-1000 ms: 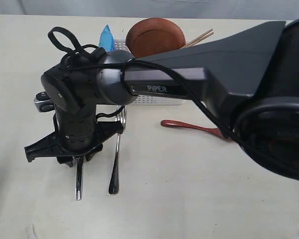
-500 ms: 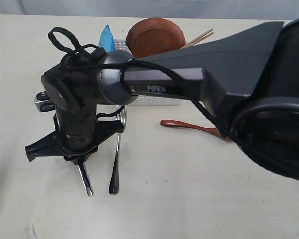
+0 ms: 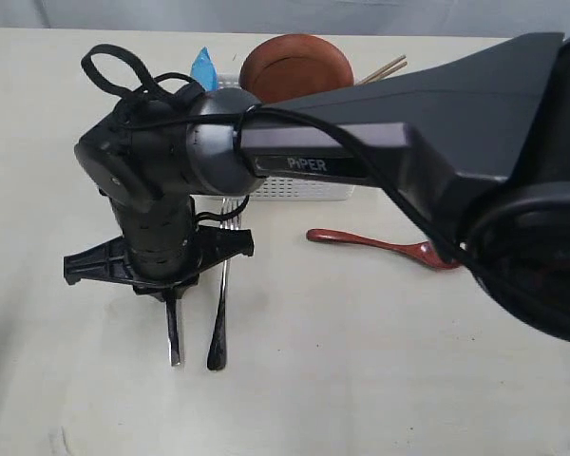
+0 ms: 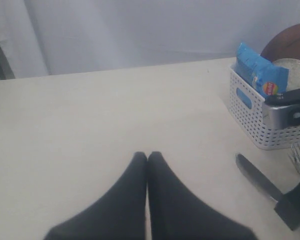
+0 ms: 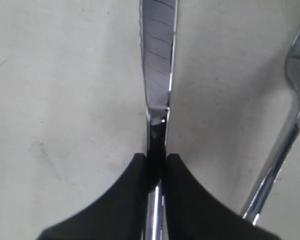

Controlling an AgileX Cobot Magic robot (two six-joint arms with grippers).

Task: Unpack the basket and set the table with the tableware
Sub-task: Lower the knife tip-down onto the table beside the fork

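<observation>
— What have your right fingers [image 5: 190,200] got hold of?

— The knife [image 5: 158,65]. My right gripper [image 5: 156,159] is squeezed down to a narrow slit on its handle, just behind the blade. There is one finger on each side, and only the steel shows between them. The blade runs straight out ahead of my fingertips, over the table [image 5: 65,100].

— Is it lifted?

— I cannot tell. It sits low over the tabletop, but I can't make out whether it touches.

— What lies next to it?

— The fork [image 3: 218,318] lies on the table just beside the knife, roughly parallel and not touching it. In the exterior view my right arm reaches across to the left side, and the knife's end shows below my gripper.

— And your other one?

— My left gripper [image 4: 147,159] is pressed fully together, the fingers meeting along their tips with nothing between them. It hangs over the table, apart from the knife.

— Where is everything else?

— The basket [image 3: 294,190] stands close behind the fork. It holds the brown plate [image 3: 294,66] on edge, the chopsticks [image 3: 385,68] poking out of one end, and a blue chip bag [image 3: 201,71]. The red spoon [image 3: 380,243] lies on the table in front of the basket's right end, well apart from the knife.
</observation>
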